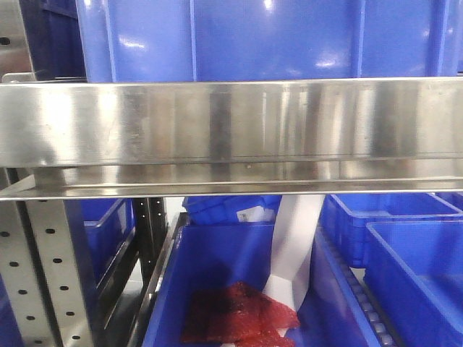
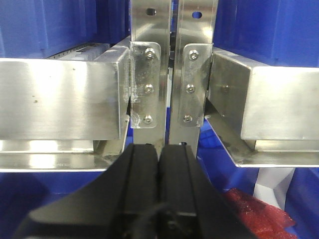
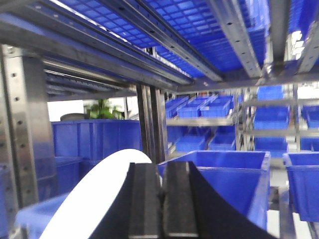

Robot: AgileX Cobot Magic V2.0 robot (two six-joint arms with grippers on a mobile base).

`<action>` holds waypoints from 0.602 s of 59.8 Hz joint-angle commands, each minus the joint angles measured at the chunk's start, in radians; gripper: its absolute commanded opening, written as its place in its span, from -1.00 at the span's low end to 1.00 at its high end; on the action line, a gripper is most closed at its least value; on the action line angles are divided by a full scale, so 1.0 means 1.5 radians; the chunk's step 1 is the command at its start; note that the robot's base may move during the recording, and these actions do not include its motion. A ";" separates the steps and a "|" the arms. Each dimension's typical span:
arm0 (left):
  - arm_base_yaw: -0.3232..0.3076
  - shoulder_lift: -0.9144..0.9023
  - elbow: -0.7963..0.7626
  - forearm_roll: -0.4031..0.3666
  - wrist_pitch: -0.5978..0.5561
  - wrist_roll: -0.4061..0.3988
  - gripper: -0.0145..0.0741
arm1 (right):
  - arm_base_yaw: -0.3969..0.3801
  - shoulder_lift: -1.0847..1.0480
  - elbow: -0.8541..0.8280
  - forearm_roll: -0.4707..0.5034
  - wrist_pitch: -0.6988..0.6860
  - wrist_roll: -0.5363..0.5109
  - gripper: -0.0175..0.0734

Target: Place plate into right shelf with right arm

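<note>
Right arm: my right gripper (image 3: 160,167) reaches level under the steel rails, toward the blue bins (image 3: 224,174).
Right fingers: narrow, pressed almost together; I cannot tell whether they pinch anything.
Plate: the plate (image 3: 92,199) is tilted, its rim arcing from lower left up beside my finger.
Left fingers: my left gripper (image 2: 159,147) is closed, facing the uprights (image 2: 149,59) beside the right shelf (image 2: 279,107).
</note>
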 commanded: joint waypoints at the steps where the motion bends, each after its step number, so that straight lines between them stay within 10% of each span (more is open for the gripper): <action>1: -0.004 -0.004 0.005 -0.004 -0.058 -0.002 -0.78 | -0.003 0.095 -0.089 0.008 -0.037 -0.001 -0.49; 36: -0.004 -0.004 0.005 -0.004 -0.058 -0.002 -0.78 | -0.003 0.587 -0.475 0.008 -0.064 -0.002 -0.49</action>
